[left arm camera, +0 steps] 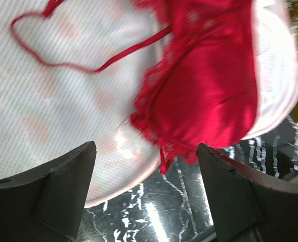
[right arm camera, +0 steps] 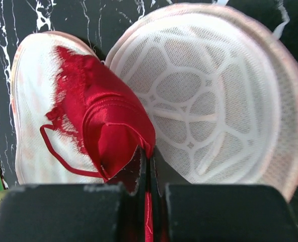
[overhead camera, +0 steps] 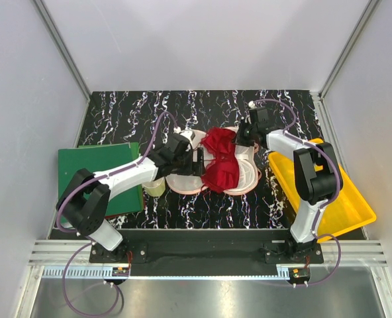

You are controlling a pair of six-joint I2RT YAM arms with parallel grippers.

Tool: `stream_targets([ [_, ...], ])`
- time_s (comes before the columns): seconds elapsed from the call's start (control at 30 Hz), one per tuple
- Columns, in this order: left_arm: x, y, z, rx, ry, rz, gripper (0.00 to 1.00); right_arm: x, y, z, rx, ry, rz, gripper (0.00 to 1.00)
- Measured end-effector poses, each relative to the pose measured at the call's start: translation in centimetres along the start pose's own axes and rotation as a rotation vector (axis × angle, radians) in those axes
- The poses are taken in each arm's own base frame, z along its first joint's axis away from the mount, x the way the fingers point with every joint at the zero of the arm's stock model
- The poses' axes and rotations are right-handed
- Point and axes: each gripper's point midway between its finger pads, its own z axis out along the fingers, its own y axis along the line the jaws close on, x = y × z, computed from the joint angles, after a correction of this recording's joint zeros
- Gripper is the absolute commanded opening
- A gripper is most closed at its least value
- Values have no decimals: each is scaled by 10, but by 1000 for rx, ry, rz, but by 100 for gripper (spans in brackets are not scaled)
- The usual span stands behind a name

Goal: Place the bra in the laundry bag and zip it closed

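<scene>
Small bright red lacy bra (right arm camera: 108, 126) draped over open peach-pink mesh-lined laundry bag (right arm camera: 214, 101) on bench (overhead camera: 116, 112). Bra edge clamped in right hand (right arm camera: 148, 161); left hand (left arm camera: 146, 146) apart, empty. Risk: loose strap (left arm camera: 63, 65) could trail over rim, snag zip.

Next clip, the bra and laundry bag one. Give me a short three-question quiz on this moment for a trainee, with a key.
1. True or false: the laundry bag is zipped closed.
2. Which arm's fingers are shut on the bra? A) left B) right C) both
3. Fill in: the yellow tray lies on the ___ arm's side of the table.

Key:
1. False. It lies spread open, with the mesh lining showing.
2. B. The right gripper pinches red fabric. The left gripper is open over the bag and holds nothing.
3. Right.
</scene>
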Motion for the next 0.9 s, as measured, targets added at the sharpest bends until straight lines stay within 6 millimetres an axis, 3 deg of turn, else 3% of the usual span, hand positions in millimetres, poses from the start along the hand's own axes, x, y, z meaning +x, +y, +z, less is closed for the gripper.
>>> stream_targets([
  [0.13,10,11,3,-32,11,-17,85,-10,-10,-8,46,15,-20,0],
  [0.37,5,12,4,-36,-13,-25,85,0,-35,-17,101,83,-45,2],
  [0.47,4,12,5,-36,-15,-24,84,3,-40,-19,114,101,-58,27],
  [0.53,4,12,4,-33,-14,-23,83,3,-43,-21,126,108,-65,50],
  [0.6,4,10,5,-20,-13,-19,80,1,-44,-23,138,115,-73,67],
  [0.73,7,-1,4,45,-3,-7,79,-4,-43,-31,163,110,-68,76],
  [0.83,13,-7,0,92,5,-3,76,-1,-38,-52,184,105,-61,77],
  [0.9,16,-10,-3,114,13,-2,74,9,-23,-73,170,91,-80,80],
])
